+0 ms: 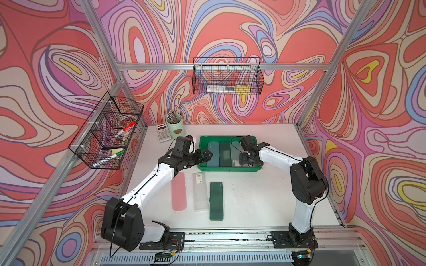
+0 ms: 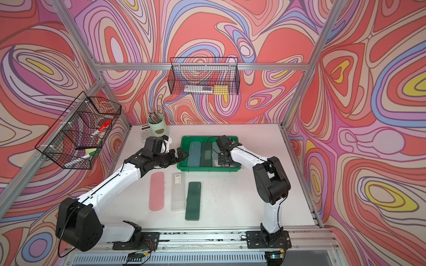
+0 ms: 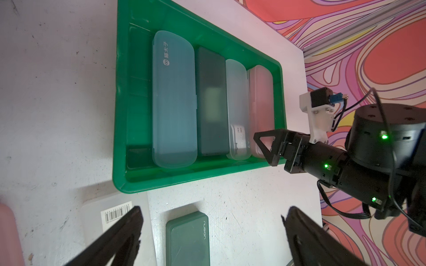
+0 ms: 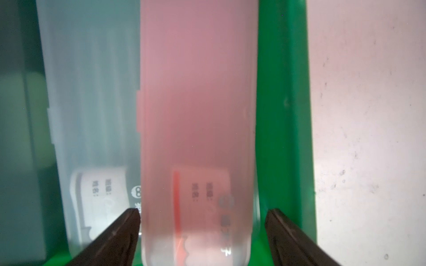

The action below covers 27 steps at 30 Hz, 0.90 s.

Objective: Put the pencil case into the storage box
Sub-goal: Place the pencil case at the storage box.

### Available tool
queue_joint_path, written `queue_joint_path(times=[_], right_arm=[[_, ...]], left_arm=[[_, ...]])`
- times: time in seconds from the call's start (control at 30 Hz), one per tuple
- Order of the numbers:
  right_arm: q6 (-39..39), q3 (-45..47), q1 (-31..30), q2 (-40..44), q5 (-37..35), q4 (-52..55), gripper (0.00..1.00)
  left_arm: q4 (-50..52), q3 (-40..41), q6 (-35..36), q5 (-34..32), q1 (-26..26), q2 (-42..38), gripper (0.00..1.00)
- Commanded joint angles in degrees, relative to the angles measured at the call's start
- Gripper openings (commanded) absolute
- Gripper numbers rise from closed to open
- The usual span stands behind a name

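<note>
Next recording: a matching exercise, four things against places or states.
1 translucent blue plastic pencil case
2 clear plastic case with barcode label
3 mint green pen cup
4 right end effector

A beside pale calculator
B in green plastic storage box
C open, astride boxed pink case
D on white table, between loose pink case and loose dark green case

1-B, 2-D, 3-A, 4-C
</note>
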<state>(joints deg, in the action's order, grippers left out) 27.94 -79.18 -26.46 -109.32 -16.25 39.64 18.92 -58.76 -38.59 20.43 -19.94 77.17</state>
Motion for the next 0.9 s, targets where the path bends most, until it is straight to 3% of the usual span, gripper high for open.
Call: queue_joint_path(times=[0.0,0.3,0.87], right_arm=[[0.53,-1.57,0.27,0.01,-2.68,0.88,0.96],[0.43,-2.79,0.26,3.2,-4.24,2.99,0.98],[-1.23,-9.32,0.26,-7.47,-8.61,6.45,0.98]], left_arm=[[1.49,1.32,1.44,-0.46,0.35,-2.39,0.99],[4.31,4.49,1.92,-2.13,0.36,-6.44,0.99],[7.71,8.52,2.82,-1.94,0.34,-9.19,0.99]])
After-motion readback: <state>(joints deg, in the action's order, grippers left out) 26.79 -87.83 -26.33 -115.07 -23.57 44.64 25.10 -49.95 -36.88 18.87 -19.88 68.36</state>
